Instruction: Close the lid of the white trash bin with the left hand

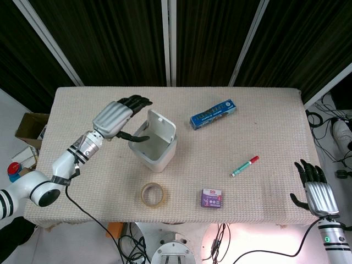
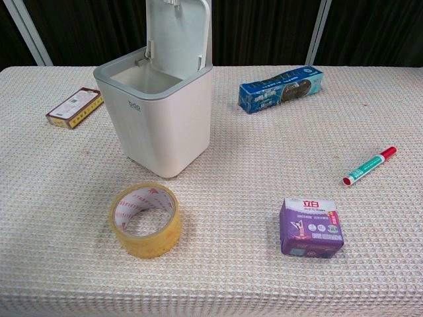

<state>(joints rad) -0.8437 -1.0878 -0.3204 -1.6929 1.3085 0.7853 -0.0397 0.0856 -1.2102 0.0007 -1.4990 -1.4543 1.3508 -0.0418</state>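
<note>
The white trash bin (image 1: 158, 157) (image 2: 162, 122) stands left of the table's middle. Its lid (image 1: 163, 128) (image 2: 178, 33) is swung up and stands upright at the bin's far side. In the head view my left hand (image 1: 116, 118) hovers at the bin's left, fingers spread and holding nothing; its thumb reaches over the bin's open mouth. The chest view does not show this hand. My right hand (image 1: 318, 193) is at the table's near right corner, fingers apart and empty.
A roll of yellow tape (image 1: 153, 194) (image 2: 145, 219) lies in front of the bin. A purple packet (image 1: 212, 198) (image 2: 310, 226), a green marker with a red cap (image 1: 245, 166) (image 2: 369, 166), a blue box (image 1: 213, 114) (image 2: 281, 88) and a small red-yellow box (image 2: 74, 107) also lie on the table.
</note>
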